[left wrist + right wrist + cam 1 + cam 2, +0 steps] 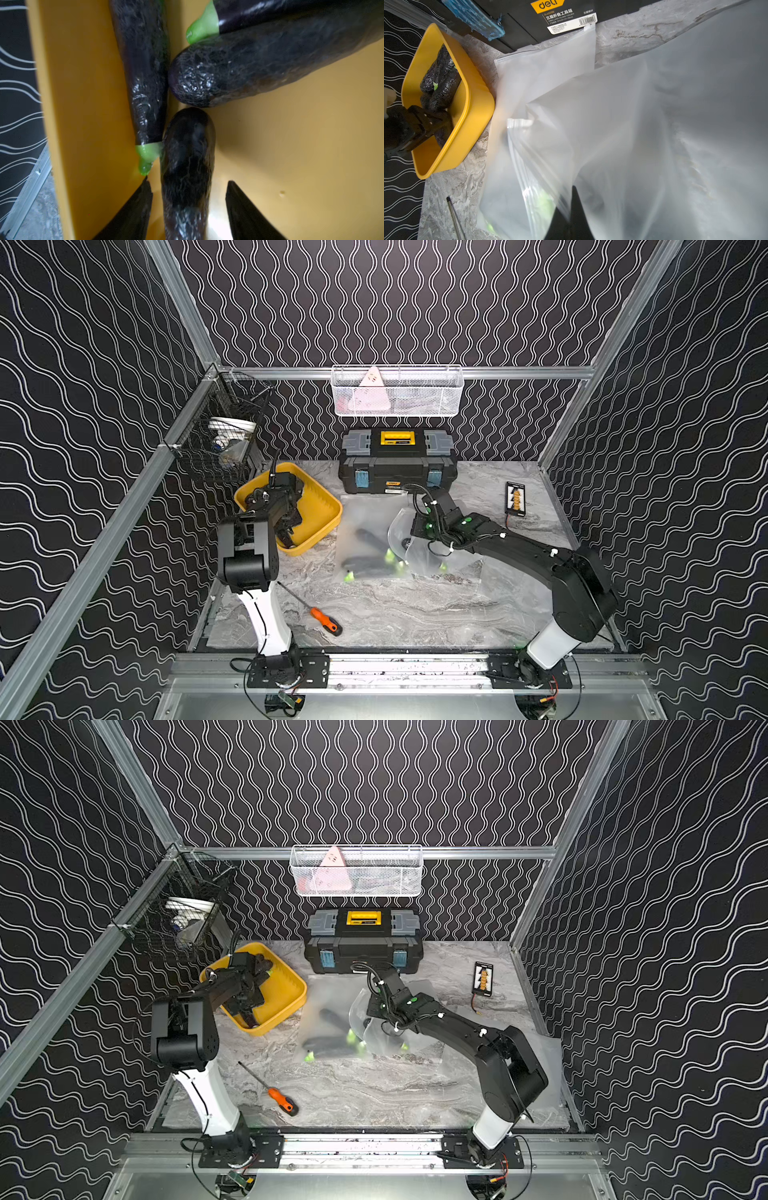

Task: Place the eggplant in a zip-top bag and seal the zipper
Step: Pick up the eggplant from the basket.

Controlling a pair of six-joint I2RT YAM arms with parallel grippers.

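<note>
Several dark purple eggplants with green stems lie in a yellow bin (320, 506). My left gripper (188, 180) is down in the bin, open. Its fingers (133, 209) straddle one eggplant (188, 158), with a gap on each side. In both top views the left gripper (286, 533) (248, 1013) sits over the bin's front half. My right gripper (573, 193) is shut on the edge of a frosted zip-top bag (623, 124) and holds it up off the table. More eggplants (368, 564) show through the plastic lying beside it.
A second frosted bag (546, 68) lies flat against a black toolbox (397, 472) at the back. An orange-handled screwdriver (326, 620) lies at the front. A small black device (515, 499) sits at the right. Wire baskets (397, 391) hang on the walls.
</note>
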